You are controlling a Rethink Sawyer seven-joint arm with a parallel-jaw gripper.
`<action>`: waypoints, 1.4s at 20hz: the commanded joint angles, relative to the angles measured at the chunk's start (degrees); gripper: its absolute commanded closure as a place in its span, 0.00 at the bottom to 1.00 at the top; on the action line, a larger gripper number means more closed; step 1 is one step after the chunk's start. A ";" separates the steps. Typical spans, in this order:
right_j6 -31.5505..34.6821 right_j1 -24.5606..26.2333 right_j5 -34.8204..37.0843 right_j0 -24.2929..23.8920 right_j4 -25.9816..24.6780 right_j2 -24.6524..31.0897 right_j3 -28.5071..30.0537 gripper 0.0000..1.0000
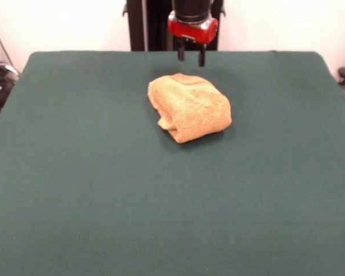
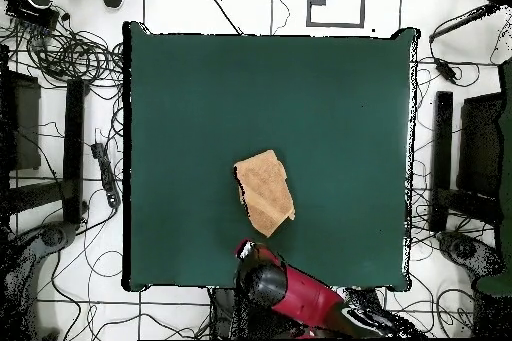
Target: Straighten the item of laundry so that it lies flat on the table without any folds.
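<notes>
Arm pose: the red and black arm [image 1: 192, 17] comes down from 12 o'clock in the front view, wrist vertical, over the table's far edge. In the overhead view the arm [image 2: 300, 297] enters from 5 o'clock and reaches to the table's base-side edge.

Gripper: the gripper [image 1: 191, 55] points straight down, above the cloth surface, at 12 o'clock of the towel and apart from it.

Fingers: two dark fingertips [image 1: 181, 54] stand parted with a wide gap of bare background between them; nothing held.

Towel: the golden-orange towel [image 1: 188, 106] lies folded into a thick bundle, with a rolled edge along its 7 o'clock side in the front view. It sits somewhat toward the robot's side of the table's middle.

Table: dark green table [image 1: 92, 190], bare around the towel.

Front view only: the fingertips and the gap between them; the thickness of the bundle's layers.

Overhead view only: the towel's outline [image 2: 265, 192], a tilted oblong running from 11 to 5 o'clock; the gripper end [image 2: 245, 253] close to the towel's 5 o'clock corner, fingers hidden under the wrist; the cables on the floor [image 2: 75, 57] around the table [image 2: 330, 97].
</notes>
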 commanded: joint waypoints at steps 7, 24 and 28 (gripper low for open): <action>14.67 3.28 -9.51 -4.76 -1.51 6.78 -2.74 0.00; 19.11 2.19 -14.76 -4.25 1.08 6.97 -0.12 0.00; 19.84 2.43 -15.79 -3.88 1.60 7.28 -0.35 0.00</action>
